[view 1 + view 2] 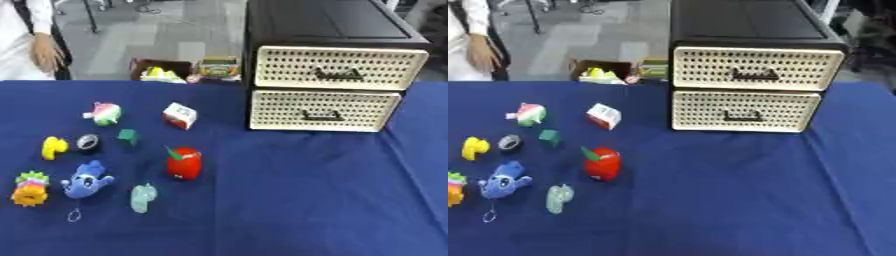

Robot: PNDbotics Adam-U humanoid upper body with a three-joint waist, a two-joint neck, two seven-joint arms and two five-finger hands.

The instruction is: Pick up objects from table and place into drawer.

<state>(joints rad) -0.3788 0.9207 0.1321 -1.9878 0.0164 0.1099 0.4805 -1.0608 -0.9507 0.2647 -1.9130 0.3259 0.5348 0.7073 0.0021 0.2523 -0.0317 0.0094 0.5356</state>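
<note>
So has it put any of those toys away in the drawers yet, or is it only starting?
Only starting, it seems. Nothing looks done: both drawers of the cabinet are closed, and no robot hand shows in either view, so nothing is in hand. Everything is left: the red apple toy, blue plush, yellow piece, small white box and the other toys lie on the blue table.

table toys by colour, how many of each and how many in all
red: 1, the red apple toy
blue: 1, the blue plush
yellow: 1, the yellow piece
green: 2, the dark green block and the pale green figure
pink and green: 1, the round toy
white and red: 1, the small box
dark: 1, the tape ring
multicolour: 1, the gear stack
total: 9
</note>
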